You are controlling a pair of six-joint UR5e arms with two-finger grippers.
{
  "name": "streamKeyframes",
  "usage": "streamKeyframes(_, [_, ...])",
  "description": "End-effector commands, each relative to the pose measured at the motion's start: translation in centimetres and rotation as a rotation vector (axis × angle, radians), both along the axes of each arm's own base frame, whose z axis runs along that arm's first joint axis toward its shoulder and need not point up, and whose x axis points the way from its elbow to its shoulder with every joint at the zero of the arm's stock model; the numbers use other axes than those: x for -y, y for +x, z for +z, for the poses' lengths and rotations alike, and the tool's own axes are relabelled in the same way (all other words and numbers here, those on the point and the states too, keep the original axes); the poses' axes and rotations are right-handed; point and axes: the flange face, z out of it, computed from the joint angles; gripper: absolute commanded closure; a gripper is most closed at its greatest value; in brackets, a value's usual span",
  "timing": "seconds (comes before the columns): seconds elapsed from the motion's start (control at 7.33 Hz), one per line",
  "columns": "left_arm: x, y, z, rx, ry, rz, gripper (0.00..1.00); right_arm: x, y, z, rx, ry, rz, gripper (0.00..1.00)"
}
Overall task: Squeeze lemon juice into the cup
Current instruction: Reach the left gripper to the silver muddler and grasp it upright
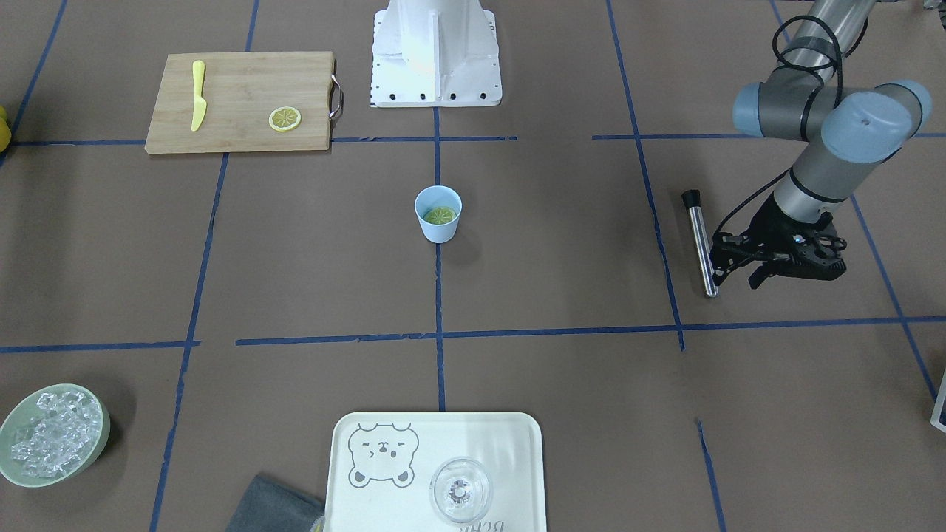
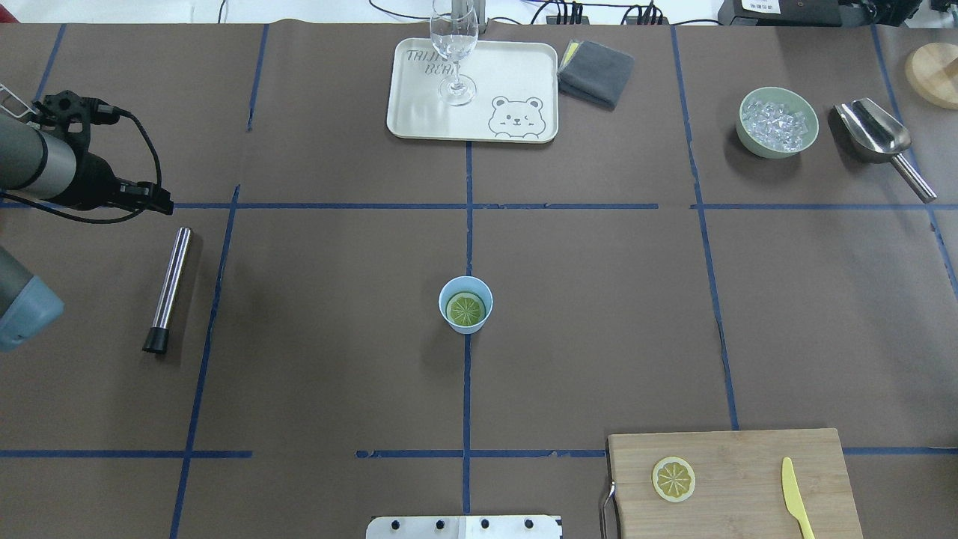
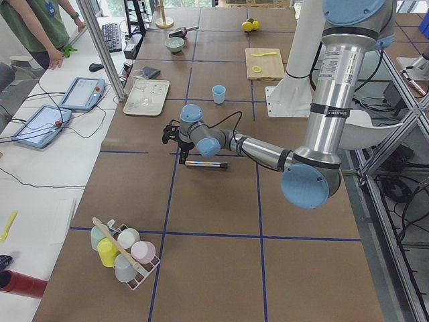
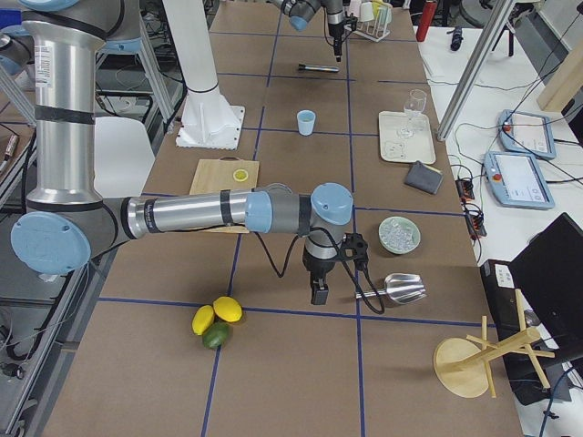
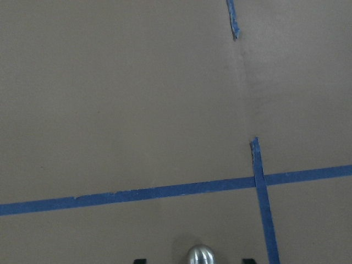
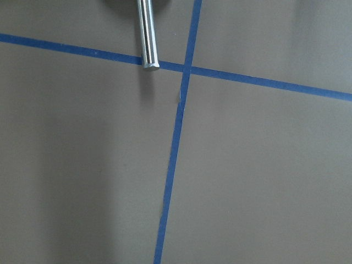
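Brown table (image 1: 562, 251) | left gripper (image 1: 735, 277) jaws apart (seemingly empty) | rod (image 1: 700, 244) nearby

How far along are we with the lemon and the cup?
Looks done: a lemon slice lies inside the cup. In hand: nothing; the left gripper is open and empty beside the metal rod, the right gripper hangs by the scoop, state unclear. Left: probably nothing, though squeezing cannot be confirmed; a second slice sits on the cutting board.
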Motion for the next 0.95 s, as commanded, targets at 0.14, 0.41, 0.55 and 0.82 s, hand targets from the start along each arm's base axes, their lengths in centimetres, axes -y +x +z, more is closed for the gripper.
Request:
streamKeyframes(0.14, [-1.2,3.1,1.9,0.038,-0.014,0.036,0.34,0.0,0.0,0.0,0.0,0.001,-0.001,0.0])
streamKeyframes(0.41, [-1.6,4.1,2.3,0.049,-0.009,0.046,0.34,-0.1,0.1,0.1,0.0,-0.001,0.0,0.0])
streamKeyframes(0.55, [-1.7,4.1,2.2,0.048,-0.008,0.046,0.34,-0.1,0.0,0.1,0.0,-0.001,-0.001,0.0])
streamKeyframes(0.82, [-1.7,4.1,2.1,0.048,-0.007,0.044,0.99,-0.1,0.0,0.1,-0.002,-0.001,-0.001,0.0])
